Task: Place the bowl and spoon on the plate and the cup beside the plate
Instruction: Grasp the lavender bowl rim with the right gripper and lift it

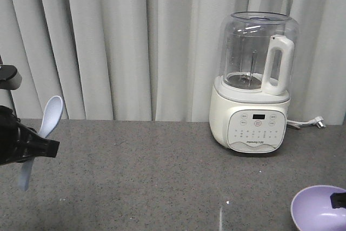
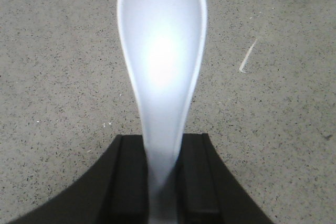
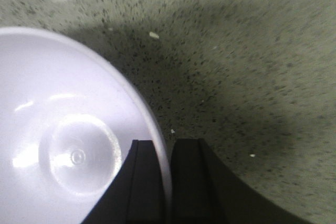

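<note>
Presently we note the left gripper [image 2: 164, 153], jaws closed tight on the spoon [image 2: 161, 51] handle, scoop held above the desk [image 1: 162, 177]. Right gripper [image 3: 167, 153]: jaws pinched on the bowl [image 3: 68, 145] rim, at the desk's right front; blender [image 1: 254, 85] behind.

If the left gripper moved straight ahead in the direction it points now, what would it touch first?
Probably the grey tabletop. The left gripper, shut on the spoon, points toward bare surface; the spoon's handle end would likely touch first. Depth is hard to judge.
</note>
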{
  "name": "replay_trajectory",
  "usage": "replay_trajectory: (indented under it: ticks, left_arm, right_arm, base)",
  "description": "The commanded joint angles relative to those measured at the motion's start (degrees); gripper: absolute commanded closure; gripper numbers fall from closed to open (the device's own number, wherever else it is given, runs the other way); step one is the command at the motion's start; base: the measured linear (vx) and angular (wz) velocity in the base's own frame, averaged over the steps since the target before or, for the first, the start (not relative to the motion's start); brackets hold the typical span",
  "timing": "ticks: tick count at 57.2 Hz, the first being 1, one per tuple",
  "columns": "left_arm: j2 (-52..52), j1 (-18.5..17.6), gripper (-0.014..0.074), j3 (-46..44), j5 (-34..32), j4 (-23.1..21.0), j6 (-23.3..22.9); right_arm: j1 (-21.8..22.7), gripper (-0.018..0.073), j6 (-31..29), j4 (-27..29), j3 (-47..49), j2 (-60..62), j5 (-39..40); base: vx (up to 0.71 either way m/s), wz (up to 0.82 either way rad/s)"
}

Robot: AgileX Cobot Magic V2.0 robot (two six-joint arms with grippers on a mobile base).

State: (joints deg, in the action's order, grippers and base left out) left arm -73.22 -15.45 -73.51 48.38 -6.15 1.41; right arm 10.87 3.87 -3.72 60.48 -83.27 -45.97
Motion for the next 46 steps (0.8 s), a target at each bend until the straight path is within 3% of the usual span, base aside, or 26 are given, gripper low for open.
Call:
replay_trajectory:
  ticks: [1,20,46]
  left_arm:
    - [1.71,-0.32,0.0602,-1.73,-3.93,-0.45,0.04]
    - [4.73,-0.32,0.0601,-1.73,-5.39,-0.5,-0.1]
    - [13.59,-0.32,0.06,-1.73,-7.12,-0.44,-0.18]
  right_arm:
    - [0.33,0.0571,-1.39,-0.19,1.69,8.14,2.91]
    - [0.33,0.0569,-9.8,10.55,1.69,32.12,2.67]
    - [0.33,0.0568,-9.4,11.81,1.69,38.48,1.15]
  base:
    - [0.0,0.0]
    - [0.0,0.0]
    - [0.0,0.0]
